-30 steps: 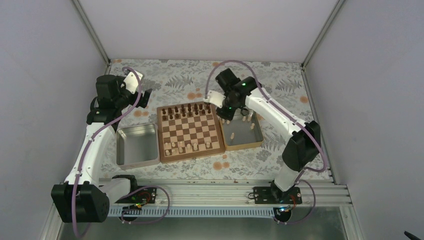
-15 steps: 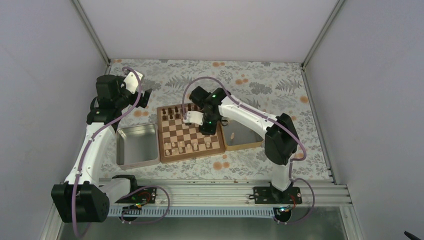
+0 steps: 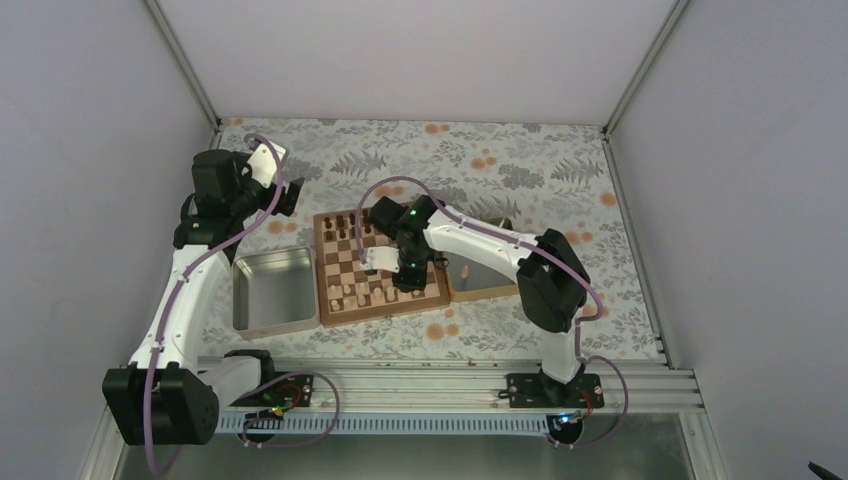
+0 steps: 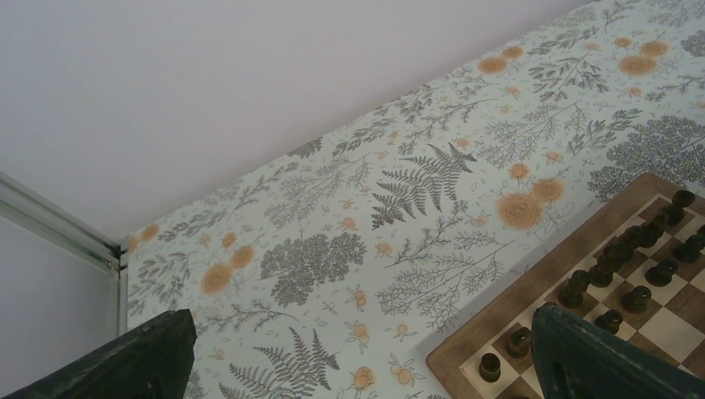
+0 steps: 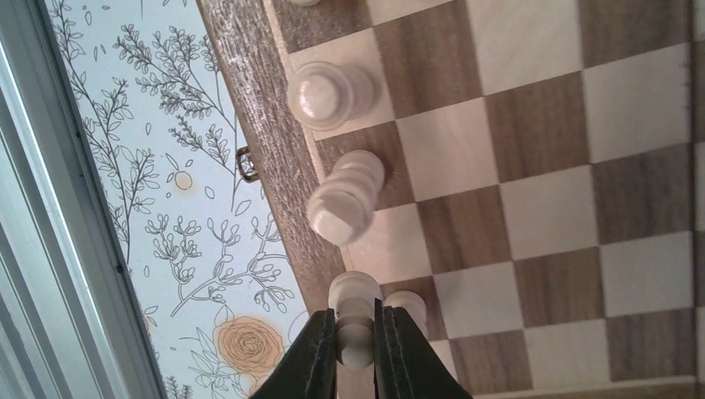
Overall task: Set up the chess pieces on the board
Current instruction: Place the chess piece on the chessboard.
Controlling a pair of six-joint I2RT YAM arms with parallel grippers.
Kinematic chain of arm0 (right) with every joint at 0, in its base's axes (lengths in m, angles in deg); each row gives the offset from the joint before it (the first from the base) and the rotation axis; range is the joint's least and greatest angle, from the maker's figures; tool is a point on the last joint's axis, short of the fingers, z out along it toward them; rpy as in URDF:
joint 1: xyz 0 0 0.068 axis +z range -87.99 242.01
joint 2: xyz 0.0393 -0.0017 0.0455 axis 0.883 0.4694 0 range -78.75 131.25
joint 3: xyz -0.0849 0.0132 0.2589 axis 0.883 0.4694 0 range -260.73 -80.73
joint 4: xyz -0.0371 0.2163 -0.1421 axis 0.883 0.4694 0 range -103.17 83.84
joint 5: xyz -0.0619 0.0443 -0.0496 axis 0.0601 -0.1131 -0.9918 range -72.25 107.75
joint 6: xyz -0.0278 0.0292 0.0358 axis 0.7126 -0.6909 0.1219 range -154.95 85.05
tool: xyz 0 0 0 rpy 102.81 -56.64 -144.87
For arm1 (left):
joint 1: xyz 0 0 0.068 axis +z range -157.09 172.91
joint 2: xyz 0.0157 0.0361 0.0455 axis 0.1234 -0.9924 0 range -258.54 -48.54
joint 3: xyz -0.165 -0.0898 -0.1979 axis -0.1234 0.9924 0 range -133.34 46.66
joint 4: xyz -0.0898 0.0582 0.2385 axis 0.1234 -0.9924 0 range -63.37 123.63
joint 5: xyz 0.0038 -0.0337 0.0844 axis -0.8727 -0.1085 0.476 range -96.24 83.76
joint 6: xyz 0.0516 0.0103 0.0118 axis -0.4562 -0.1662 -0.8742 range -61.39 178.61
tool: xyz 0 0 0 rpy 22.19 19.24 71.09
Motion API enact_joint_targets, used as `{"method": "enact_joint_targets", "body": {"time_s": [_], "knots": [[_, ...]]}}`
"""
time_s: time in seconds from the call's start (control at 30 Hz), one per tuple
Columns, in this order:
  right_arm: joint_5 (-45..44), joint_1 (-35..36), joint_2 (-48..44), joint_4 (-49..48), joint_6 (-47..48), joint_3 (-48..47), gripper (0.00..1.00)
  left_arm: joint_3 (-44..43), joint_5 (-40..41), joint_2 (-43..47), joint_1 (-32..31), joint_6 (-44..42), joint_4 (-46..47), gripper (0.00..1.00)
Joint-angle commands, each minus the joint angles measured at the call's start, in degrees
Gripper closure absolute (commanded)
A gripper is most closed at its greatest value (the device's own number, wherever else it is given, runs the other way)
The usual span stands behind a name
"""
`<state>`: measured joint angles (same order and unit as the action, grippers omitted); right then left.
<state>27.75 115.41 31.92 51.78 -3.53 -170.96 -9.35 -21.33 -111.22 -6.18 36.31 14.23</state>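
Right jaws pinching one pale light-wood chess piece point(image 5: 352, 293); left jaws spread.
Held piece sits at the border of the square wooden checked chessboard point(image 5: 262, 100). Two more pale pieces point(image 5: 341, 204) stand just ahead of the right jaws. Dark brown pieces point(image 4: 619, 258) stand right of the left jaws.

No readable text, labels, or numbers
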Motion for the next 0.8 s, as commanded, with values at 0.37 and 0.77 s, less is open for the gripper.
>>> {"method": "enact_joint_targets", "body": {"time_s": [0.37,0.77], "knots": [[-0.87,1.97,3.13,-2.52,-1.49,0.21,0.93,0.35,-0.34,-0.34,0.26,-0.49,0.18,0.00],[-2.07,1.97,3.87,-2.38,-1.45,0.31,0.92,0.46,-0.48,-0.34,0.19,-0.55,0.15,0.00]]}}
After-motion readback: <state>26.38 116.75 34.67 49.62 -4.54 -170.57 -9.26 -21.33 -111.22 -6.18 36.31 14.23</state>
